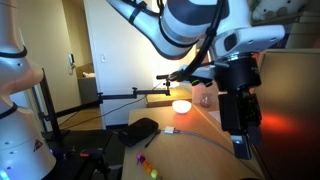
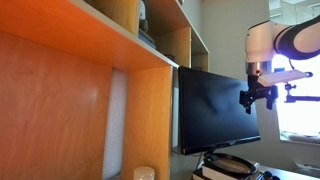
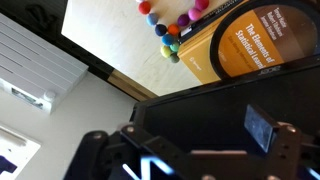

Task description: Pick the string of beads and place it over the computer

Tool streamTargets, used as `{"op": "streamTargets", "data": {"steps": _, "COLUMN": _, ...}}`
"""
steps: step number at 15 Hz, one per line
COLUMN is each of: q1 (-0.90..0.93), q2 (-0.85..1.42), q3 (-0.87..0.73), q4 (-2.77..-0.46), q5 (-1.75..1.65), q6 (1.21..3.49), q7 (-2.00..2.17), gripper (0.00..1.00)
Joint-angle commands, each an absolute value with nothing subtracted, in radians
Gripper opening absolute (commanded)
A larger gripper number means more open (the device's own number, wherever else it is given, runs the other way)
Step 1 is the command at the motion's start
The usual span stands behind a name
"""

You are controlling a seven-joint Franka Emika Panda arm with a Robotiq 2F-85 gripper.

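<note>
Readable text: one orange-yellow book, cover printed "The Elements of Statistical…"; the smaller lines are illegible.

Count: several books, one string of beads, one dark monitor, one lit lamp, one black lump.

Gripper: jaws spread wide, nothing between them.

Beads: bunched on the light desk, touching the book's corner. In the wrist view they sit at the top edge, well apart from the fingers, beyond a dark edge.

The multicoloured string of beads lies bunched on the pale desk, touching a yellow book.
</note>
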State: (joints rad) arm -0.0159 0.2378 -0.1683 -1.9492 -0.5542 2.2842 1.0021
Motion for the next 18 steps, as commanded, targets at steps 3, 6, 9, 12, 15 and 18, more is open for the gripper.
{"op": "streamTargets", "data": {"steps": 3, "q1": -0.005, "q2": 0.138, "q3": -0.183, "q4": -2.155, "q5": -0.732, "q6": 2.439, "q7": 1.151, "gripper": 1.0}}
{"op": "streamTargets", "data": {"steps": 6, "q1": -0.015, "q2": 0.114, "q3": -0.179, "q4": -2.224, "q5": -0.832, "q6": 2.489, "q7": 1.234, "gripper": 1.0}}
{"op": "streamTargets", "data": {"steps": 9, "q1": -0.033, "q2": 0.086, "q3": -0.179, "q4": -2.296, "q5": -0.929, "q6": 2.545, "q7": 1.319, "gripper": 1.0}}
{"op": "streamTargets", "data": {"steps": 12, "q1": -0.055, "q2": 0.076, "q3": -0.188, "q4": -2.359, "q5": -1.068, "q6": 2.618, "q7": 1.45, "gripper": 1.0}}
{"op": "streamTargets", "data": {"steps": 15, "q1": -0.069, "q2": 0.089, "q3": -0.21, "q4": -2.397, "q5": -1.213, "q6": 2.683, "q7": 1.579, "gripper": 1.0}}
{"op": "streamTargets", "data": {"steps": 18, "q1": -0.084, "q2": 0.1, "q3": -0.224, "q4": -2.41, "q5": -1.275, "q6": 2.735, "q7": 1.622, "gripper": 1.0}}
